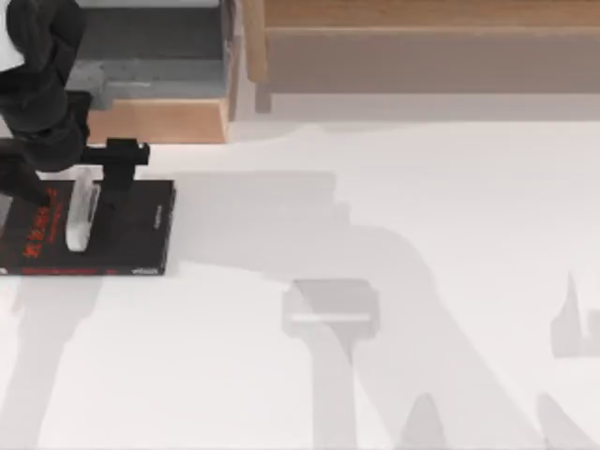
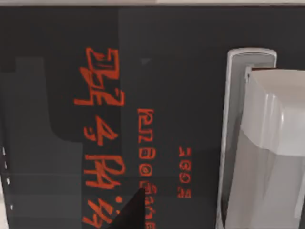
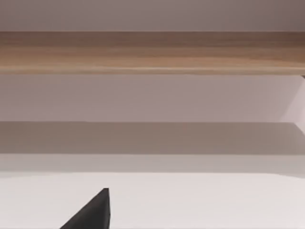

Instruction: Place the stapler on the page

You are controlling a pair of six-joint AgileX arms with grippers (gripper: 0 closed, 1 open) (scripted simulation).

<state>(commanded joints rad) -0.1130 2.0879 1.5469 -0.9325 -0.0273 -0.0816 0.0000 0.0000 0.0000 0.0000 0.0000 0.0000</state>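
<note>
Most of the job looks done — the stapler [image 1: 81, 216] lies on the page [image 1: 141, 230] at the surface's left, the left claw [image 1: 82, 183] hovering over it, grip unclear — leaving only withdrawal.

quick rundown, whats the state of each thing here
stapler: lying flat on the black book, closed
page: closed black book cover, flat on the table's left side, red lettering up
left end effector: over the book at the stapler
wooden drawer: open at the back
</note>
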